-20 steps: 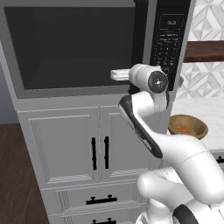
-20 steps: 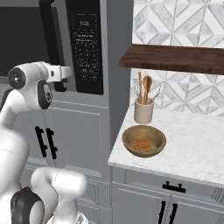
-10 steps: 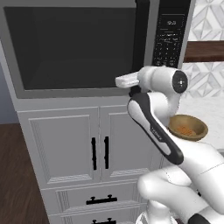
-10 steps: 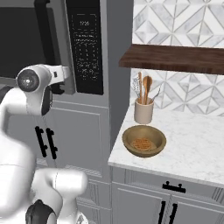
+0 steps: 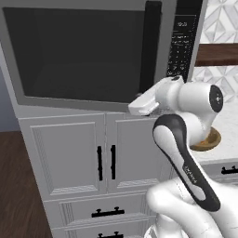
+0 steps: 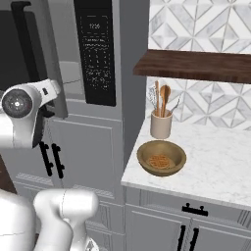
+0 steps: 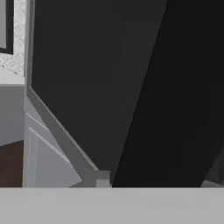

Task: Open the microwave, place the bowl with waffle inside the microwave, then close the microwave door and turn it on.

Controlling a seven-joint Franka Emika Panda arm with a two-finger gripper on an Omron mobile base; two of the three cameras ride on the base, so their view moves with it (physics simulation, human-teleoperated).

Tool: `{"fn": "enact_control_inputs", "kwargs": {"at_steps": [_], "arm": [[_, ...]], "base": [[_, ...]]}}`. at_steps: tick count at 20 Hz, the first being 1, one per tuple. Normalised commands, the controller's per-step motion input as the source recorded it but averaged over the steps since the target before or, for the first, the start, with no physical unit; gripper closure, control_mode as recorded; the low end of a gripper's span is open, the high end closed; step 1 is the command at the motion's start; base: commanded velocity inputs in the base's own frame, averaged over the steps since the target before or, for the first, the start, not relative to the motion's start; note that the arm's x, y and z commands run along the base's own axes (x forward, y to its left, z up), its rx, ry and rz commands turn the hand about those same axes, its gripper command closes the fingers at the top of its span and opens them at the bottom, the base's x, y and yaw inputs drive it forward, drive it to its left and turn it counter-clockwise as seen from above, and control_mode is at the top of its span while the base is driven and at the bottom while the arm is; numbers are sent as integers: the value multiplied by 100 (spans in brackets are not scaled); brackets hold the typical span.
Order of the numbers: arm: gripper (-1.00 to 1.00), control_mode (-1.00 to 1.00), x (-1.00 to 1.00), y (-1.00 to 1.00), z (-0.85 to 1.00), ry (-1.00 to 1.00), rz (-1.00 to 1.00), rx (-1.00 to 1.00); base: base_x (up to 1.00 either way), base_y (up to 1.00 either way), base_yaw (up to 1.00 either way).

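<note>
Now the white arm is reaching up from the base, elbow bent hard, with its wrist lying level and the hand (image 5: 142,103) pointing at the lower edge of the microwave door (image 5: 79,53). The fingers themselves are hiding behind the wrist housing in both base views, and the hand view is not showing the tips either, so how far they are spread and whether they are gripping anything cannot be told. Right in front of the hand, the door's dark glass is looming large, its grey frame corner sitting just below. The black bar handle (image 5: 151,46) is standing just above the hand. The door is swinging out a little from the microwave (image 6: 98,54), a slice of grey cavity showing beside the keypad panel (image 6: 96,51). Well off to the hand's right, on the marble counter (image 6: 215,166), the bowl with waffle (image 6: 161,158) is sitting upright, the waffle piece lying flat in its bottom. Just behind it, a pale crock (image 6: 161,124) is holding wooden utensils.
</note>
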Motion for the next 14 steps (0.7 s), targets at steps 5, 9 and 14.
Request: {"fn": "enact_control_inputs", "kwargs": {"at_steps": [5,9,14], "arm": [[100,-100,-100,100,0,0,20,-32],[100,-100,-100,100,0,-2,14,-37],[100,-100,-100,100,5,0,14,-40]], "base": [[0,0,0],[0,0,0],[0,0,0]]}}
